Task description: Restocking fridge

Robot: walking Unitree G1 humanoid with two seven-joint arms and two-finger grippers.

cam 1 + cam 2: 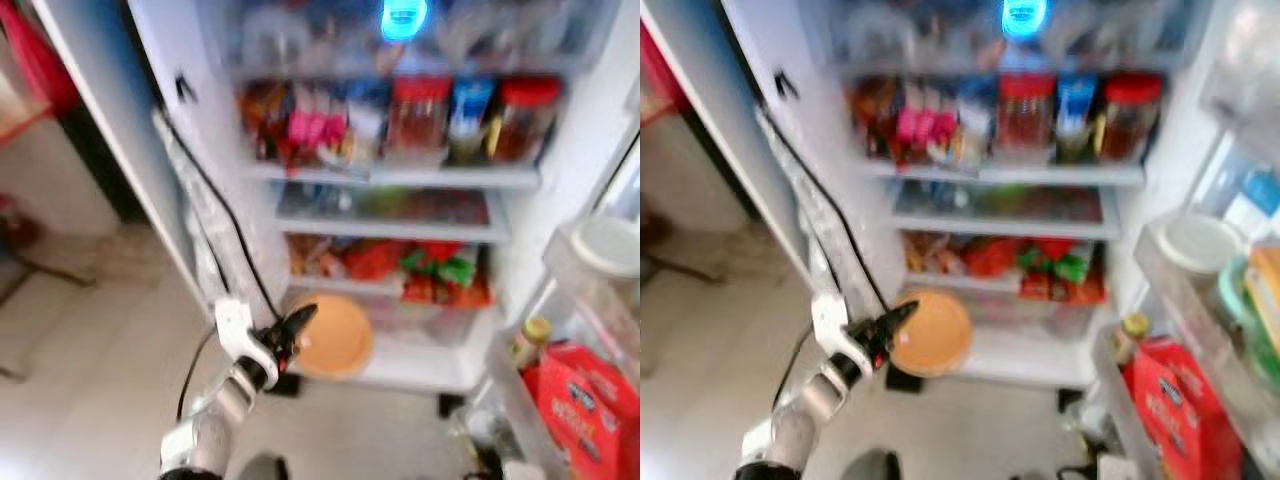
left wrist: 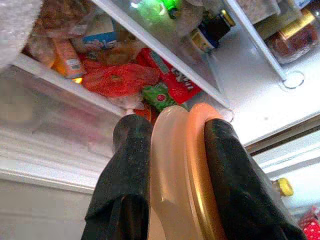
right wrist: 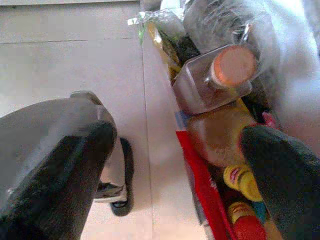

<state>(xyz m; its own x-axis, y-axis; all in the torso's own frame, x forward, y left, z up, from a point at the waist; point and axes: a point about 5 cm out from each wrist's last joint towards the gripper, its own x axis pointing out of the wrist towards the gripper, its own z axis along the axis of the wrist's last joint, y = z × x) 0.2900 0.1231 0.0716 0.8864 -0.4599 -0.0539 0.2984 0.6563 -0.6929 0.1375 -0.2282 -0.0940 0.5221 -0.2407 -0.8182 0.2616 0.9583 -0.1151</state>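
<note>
Left: the left arm reaches toward the open fridge (image 1: 190, 60); the left gripper (image 1: 292, 330) pinches a round tub with an orange lid (image 1: 335, 337) by its rim, one black finger (image 2: 125, 175) on each face. Centre: the tub is held on edge just before the lowest shelf (image 1: 420, 365), its flat face toward the camera, under packed shelves of jars (image 1: 418, 115) and red packets (image 1: 440, 275). Right: the door rack (image 1: 520, 400) holds bottles (image 3: 215, 80) and a red bag (image 1: 585, 410); the right gripper (image 3: 175, 165) hangs beside it, fingers spread.
</note>
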